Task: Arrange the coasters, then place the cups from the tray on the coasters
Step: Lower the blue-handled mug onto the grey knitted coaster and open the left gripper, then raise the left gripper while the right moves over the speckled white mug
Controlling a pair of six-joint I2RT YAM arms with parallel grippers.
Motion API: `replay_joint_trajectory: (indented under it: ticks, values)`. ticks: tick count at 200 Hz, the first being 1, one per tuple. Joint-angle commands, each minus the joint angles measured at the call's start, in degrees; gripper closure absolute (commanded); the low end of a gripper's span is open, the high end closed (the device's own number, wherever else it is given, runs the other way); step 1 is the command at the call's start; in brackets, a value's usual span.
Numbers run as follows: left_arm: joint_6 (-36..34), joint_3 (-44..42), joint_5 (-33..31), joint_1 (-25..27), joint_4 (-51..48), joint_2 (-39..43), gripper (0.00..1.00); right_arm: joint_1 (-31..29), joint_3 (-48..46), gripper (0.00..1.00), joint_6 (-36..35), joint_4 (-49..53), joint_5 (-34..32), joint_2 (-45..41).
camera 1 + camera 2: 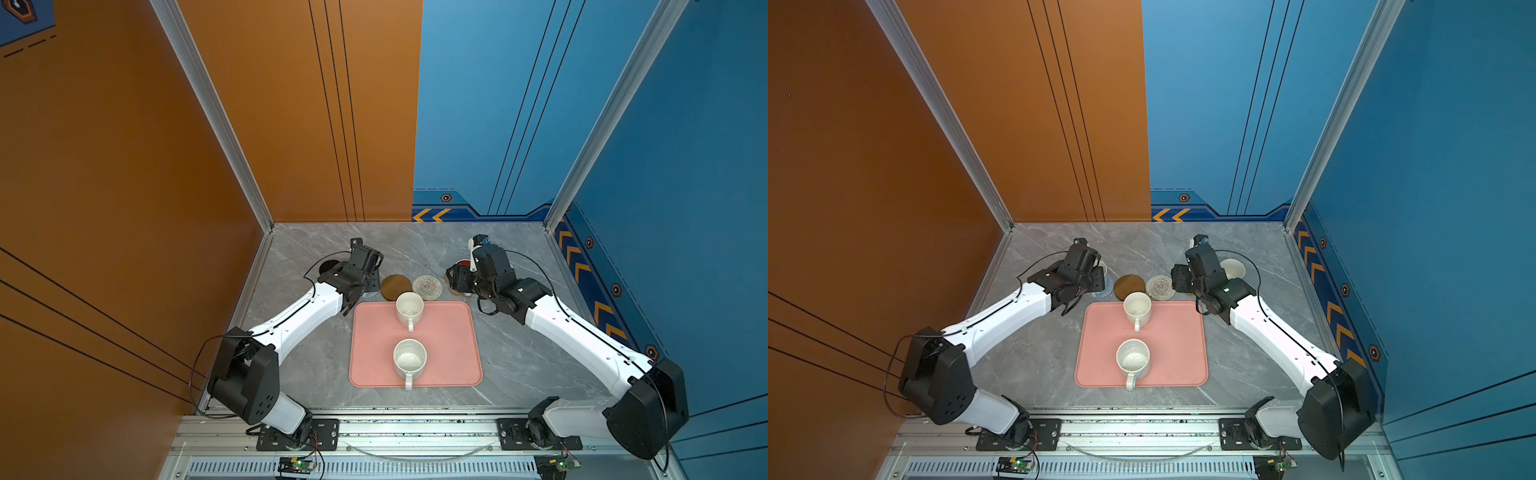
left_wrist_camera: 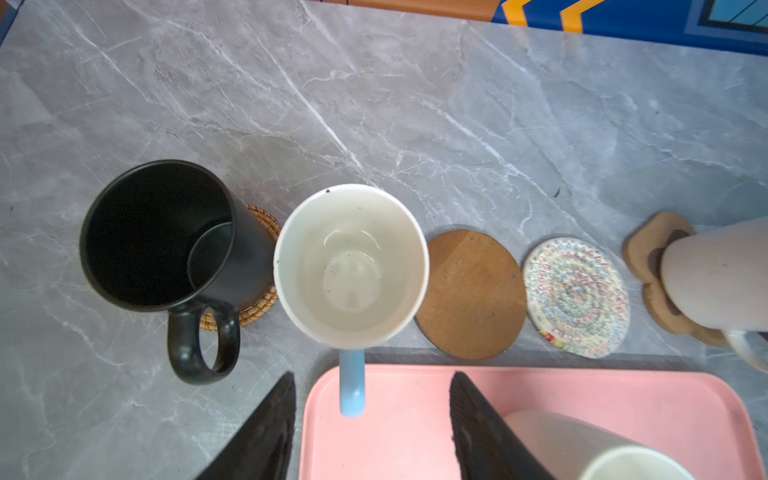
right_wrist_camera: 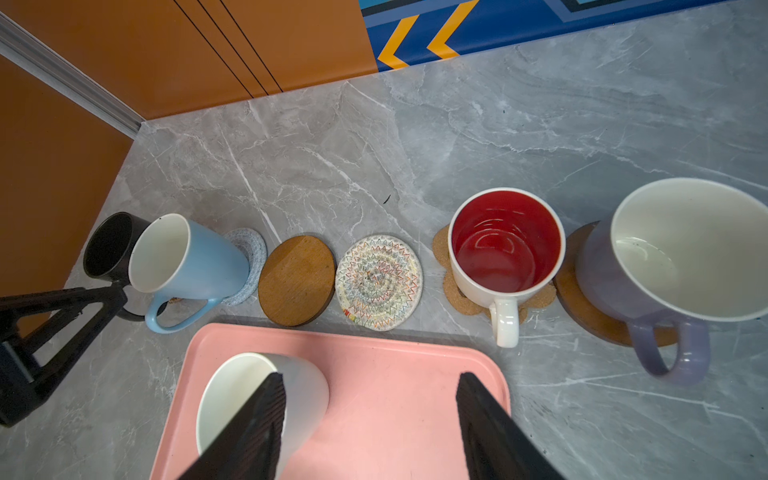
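Grey marble counter (image 1: 519, 365). The pink tray (image 1: 449, 353) sits centre front with two cups on it. The plain white mug (image 1: 409, 309) is at the far edge and the speckled white mug (image 1: 409, 359) is nearer the front. Both are upright with handles toward the front.

Six coasters lie in a row just beyond the tray's far edge. From the left:
- orange rattan coaster (image 2: 262, 305) under the black mug (image 2: 158, 232)
- grey woven coaster (image 3: 255, 249) under the light blue mug (image 2: 351, 266)
- brown round coaster (image 2: 471, 295), bare
- multicolour woven coaster (image 2: 575, 297), bare
- paw-print coaster (image 3: 457, 297) under the red-lined white mug (image 3: 505, 249)
- second brown coaster (image 3: 582, 320) under the lavender mug (image 3: 685, 253)

Left gripper (image 2: 372, 376): jaws spread, with the light blue mug's handle between them. Neither finger touches it, so the mug is released.

Right gripper (image 3: 370, 376): jaws apart over the tray, grasping nothing. The plain white mug is partly hidden behind one finger in the wrist view.
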State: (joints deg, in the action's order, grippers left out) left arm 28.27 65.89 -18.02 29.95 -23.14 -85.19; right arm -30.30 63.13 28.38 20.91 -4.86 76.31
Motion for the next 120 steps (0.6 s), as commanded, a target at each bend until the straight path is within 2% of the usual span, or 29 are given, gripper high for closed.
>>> replay_joint_trajectory:
  ticks: [1, 82, 120]
  values:
    - [0.0, -1.8, -2.1, 2.2, -1.4, 3.7, 0.39, 0.2, 0.3, 0.36, -0.1, -0.5, 1.0, 0.3]
    - [3.6, -8.9, -5.7, 9.4, -1.6, 14.3, 0.39, -2.9, 1.1, 0.36, -1.7, 4.2, -1.3, -4.2]
    - [4.5, -11.2, -8.1, 11.4, -1.6, 17.4, 0.39, -8.8, 2.3, 0.37, -3.2, 10.0, -4.7, -6.9]
